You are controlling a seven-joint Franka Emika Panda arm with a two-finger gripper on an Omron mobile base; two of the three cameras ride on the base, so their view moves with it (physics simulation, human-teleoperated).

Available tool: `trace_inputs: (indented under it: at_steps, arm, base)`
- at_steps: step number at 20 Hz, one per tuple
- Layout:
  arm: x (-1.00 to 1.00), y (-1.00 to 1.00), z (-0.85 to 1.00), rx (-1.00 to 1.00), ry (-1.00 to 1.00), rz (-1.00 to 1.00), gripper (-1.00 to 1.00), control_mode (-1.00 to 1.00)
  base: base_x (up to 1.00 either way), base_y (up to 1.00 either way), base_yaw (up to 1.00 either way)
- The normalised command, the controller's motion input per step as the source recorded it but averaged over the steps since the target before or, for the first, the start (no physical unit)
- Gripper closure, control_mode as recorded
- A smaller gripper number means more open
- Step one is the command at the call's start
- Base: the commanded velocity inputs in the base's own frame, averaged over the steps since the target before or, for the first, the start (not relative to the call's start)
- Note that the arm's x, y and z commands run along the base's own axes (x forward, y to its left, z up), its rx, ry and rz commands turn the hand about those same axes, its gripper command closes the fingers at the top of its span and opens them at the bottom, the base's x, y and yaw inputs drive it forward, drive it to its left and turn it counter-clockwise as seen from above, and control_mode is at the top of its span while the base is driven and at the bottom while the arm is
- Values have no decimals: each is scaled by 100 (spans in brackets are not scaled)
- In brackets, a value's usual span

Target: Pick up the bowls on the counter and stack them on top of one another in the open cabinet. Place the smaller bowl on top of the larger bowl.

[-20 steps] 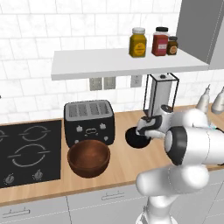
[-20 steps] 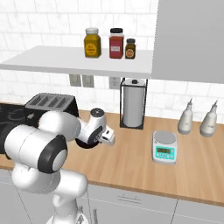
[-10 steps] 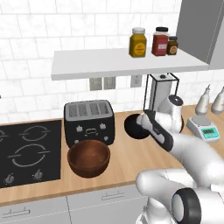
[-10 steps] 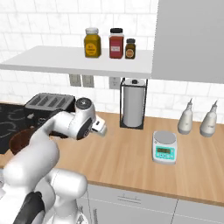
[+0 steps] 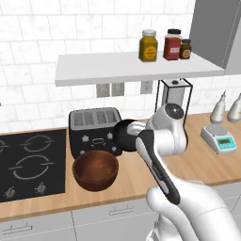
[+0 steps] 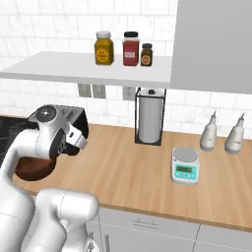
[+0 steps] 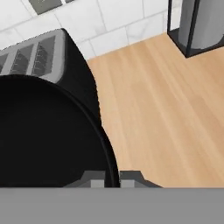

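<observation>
Black and shiny, the smaller bowl (image 7: 48, 135) was pinched by its rim between the two tips of the gripper (image 7: 112, 178). The arm held it up in the air, in front of the toaster (image 5: 94, 129) and above the counter (image 5: 197, 164). In the left base view the smaller bowl (image 5: 124, 135) showed as a dark round shape at the end of the arm.

The larger bowl (image 5: 95, 170) sat upright on the counter, just in front of the toaster, near the counter's front edge and beside the black stovetop (image 5: 28, 164). It was reddish-brown with a darker inside.

The open cabinet (image 5: 136, 68) hung on the wall above, and three jars (image 5: 164, 44) stood near the right end of its shelf. A paper towel holder (image 6: 149, 118) stood near the back edge of the counter. A small scale (image 6: 185, 166) and two pale bottles (image 6: 221, 134) sat further along toward the right end.
</observation>
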Motion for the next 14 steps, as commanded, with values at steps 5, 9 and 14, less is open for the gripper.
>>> trace_inputs:
  at_steps: [5, 9, 14]
  arm:
    - [-27, 100, 35, 0, 6, 0, 100, -100]
    - [0, 93, -5, 0, 15, 0, 100, -100]
    - [2, 16, -19, -2, 2, 2, 100, -100]
  base:
    - [0, 0, 0]
    - [0, 0, 0]
    - [0, 0, 0]
